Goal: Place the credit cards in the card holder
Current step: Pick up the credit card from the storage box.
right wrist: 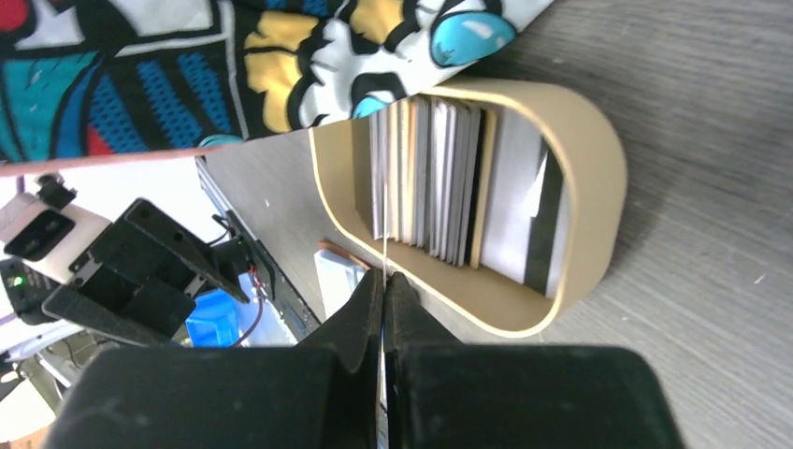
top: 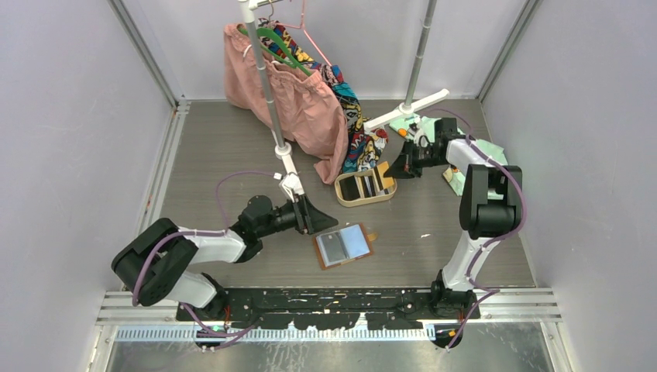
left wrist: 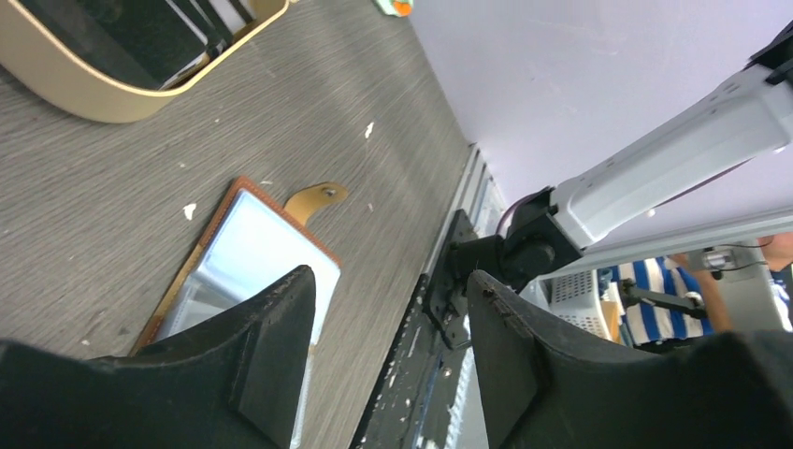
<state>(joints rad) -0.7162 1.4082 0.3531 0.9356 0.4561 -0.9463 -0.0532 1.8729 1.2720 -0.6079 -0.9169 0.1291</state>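
Your right gripper [right wrist: 384,281] is pinched tight on one thin credit card [right wrist: 384,249], edge-on, just above the beige tray [right wrist: 589,168] of standing credit cards [right wrist: 439,178]. Your left gripper [left wrist: 388,276] gapes wide, beside the open card holder [left wrist: 252,253] lying on the table [left wrist: 93,187].

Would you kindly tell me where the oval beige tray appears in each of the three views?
Top external: the oval beige tray sits mid-frame, below the hanging clothes.
Left wrist: the tray fills the top-left corner, cut off by the edge.
Right wrist: the tray is centre-right, cards standing inside, just beyond the right gripper, shut on a credit card.
Shared landmark: the open card holder, near the tray in all three.
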